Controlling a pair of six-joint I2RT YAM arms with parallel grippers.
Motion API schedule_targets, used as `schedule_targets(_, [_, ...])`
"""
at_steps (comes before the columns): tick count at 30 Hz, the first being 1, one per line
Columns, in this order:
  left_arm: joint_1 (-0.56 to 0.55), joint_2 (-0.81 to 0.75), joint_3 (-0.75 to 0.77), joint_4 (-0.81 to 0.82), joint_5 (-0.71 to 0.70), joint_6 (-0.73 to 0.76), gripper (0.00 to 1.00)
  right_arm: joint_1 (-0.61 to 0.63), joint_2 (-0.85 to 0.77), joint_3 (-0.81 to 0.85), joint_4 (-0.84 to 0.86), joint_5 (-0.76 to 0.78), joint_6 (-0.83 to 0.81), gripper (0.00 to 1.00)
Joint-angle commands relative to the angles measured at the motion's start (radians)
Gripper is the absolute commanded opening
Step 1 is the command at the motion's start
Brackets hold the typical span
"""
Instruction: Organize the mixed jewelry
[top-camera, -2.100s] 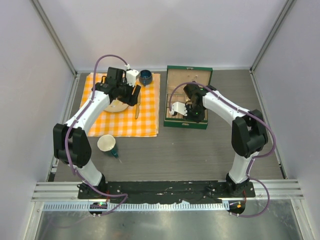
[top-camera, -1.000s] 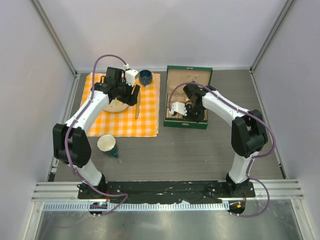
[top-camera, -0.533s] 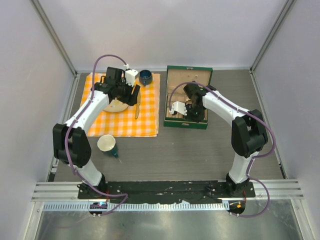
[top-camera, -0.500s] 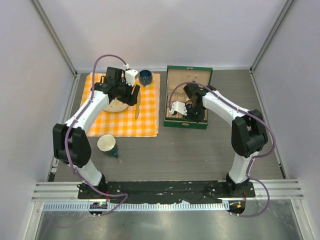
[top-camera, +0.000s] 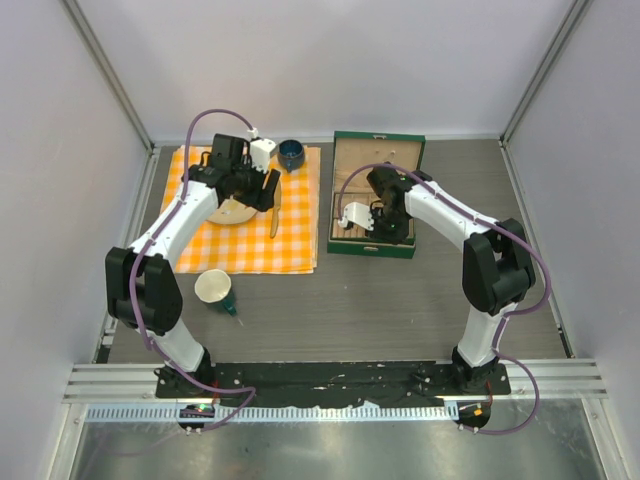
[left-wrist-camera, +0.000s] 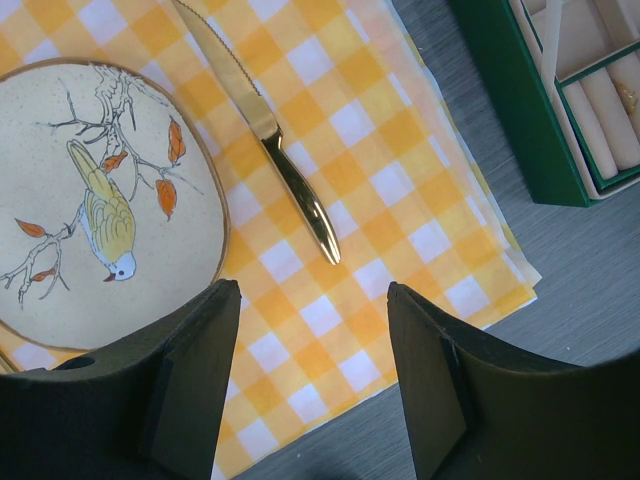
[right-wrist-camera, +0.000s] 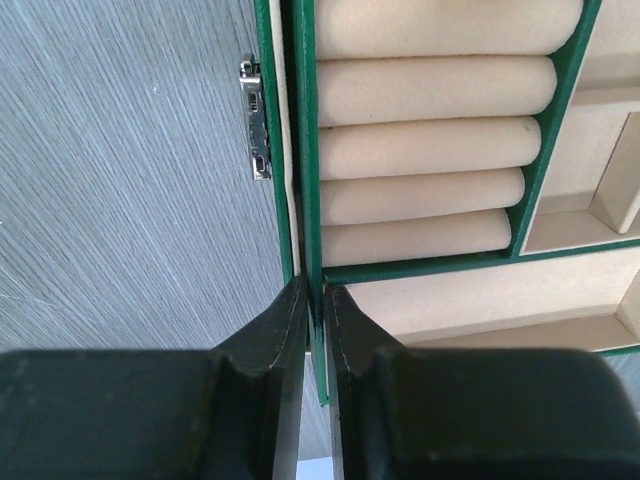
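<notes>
While the green box (top-camera: 370, 249) lay open on the grey table (top-camera: 400, 300), we saw beige rolls (right-wrist-camera: 430, 145) packed side by side in one of its compartments. A flat beige-lined compartment (right-wrist-camera: 470, 300) lay just beside them. And there, in the left wrist view, a tiny gold piece (left-wrist-camera: 629, 93) sat on a roll inside the box, though it was too small for us to say which piece it was. A small blue mug (top-camera: 291, 153) stood at the far edge of the orange checked cloth (left-wrist-camera: 400, 200). A cup (top-camera: 213, 287) stood off the cloth's near edge, and we could not make out what either one held.

Now the arms. The right arm bent in from the right over the box, wrist turned down. The right gripper (right-wrist-camera: 315, 290) had its fingers nearly together, one on each side of the box's green wall, near the metal clasp (right-wrist-camera: 255, 115). Whether they actually pinched that wall, we could not tell. The left arm reached out over the cloth, where the left gripper (left-wrist-camera: 312, 300) hung with its fingers spread wide and nothing in them. Below it lay the bird-painted plate (left-wrist-camera: 100, 200) and the gold knife (left-wrist-camera: 285, 165).
</notes>
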Motion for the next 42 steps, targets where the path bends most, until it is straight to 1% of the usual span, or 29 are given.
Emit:
schedule_targets(1, [0.006,-0.018,0.018,0.006,0.018,-0.004,0.65,0.003,0.029,0.001,0.117,-0.062,0.007,0.18])
schedule_targets(11, [0.008,-0.021,0.017,0.008,0.021,-0.006,0.65,0.004,0.035,0.010,0.131,-0.071,0.028,0.19])
schedule_targets(16, [0.010,-0.027,0.014,0.006,0.021,-0.006,0.65,0.004,0.042,0.002,0.164,-0.088,0.058,0.24])
schedule_targets(17, [0.010,-0.029,0.012,0.006,0.023,-0.006,0.65,0.003,0.042,-0.001,0.171,-0.094,0.062,0.27])
schedule_targets(19, [0.010,-0.030,0.014,0.006,0.023,-0.007,0.65,0.003,0.042,-0.002,0.184,-0.110,0.074,0.28])
schedule_targets(23, [0.011,-0.033,0.012,0.006,0.024,-0.009,0.65,0.003,0.033,0.001,0.194,-0.131,0.088,0.34])
schedule_targets(29, [0.013,-0.036,0.011,0.005,0.026,-0.009,0.65,0.001,0.012,-0.001,0.194,-0.140,0.101,0.34])
schedule_targets(34, [0.013,-0.036,0.009,0.006,0.027,-0.009,0.65,-0.007,-0.031,-0.001,0.169,-0.108,0.093,0.34])
schedule_targets(42, [0.013,-0.036,0.006,0.006,0.032,-0.009,0.65,-0.020,-0.056,-0.007,0.132,-0.081,0.078,0.35])
